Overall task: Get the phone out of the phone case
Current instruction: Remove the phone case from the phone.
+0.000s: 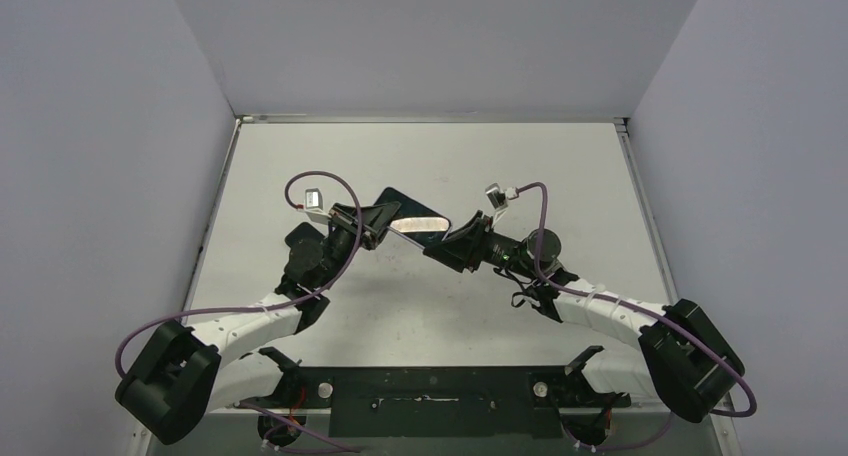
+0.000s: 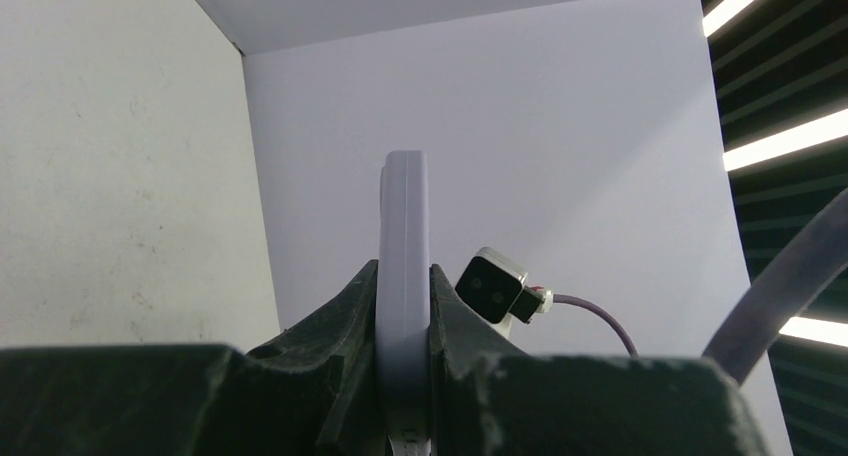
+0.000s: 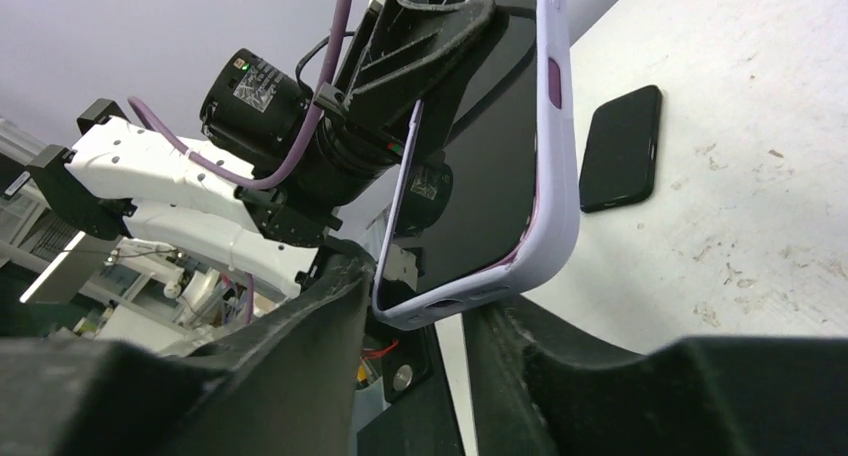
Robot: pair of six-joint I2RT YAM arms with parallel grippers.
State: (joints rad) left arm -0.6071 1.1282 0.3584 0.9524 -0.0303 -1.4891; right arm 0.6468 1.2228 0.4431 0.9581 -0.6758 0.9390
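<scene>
The left gripper clamps the lilac rubbery phone case, whose long axis runs toward the right gripper straddling its far corner, grip uncertain.

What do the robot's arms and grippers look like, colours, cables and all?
Both the left arm and right arm have white links with bulky black joint housings. A purple cable loops along each. The left gripper and right gripper have dark, wedge-shaped fingers, and a small silver camera sits on each wrist. One black motor bears a white label and green light.

Lavender case aloft, tilted; black phone flat on table.
</scene>
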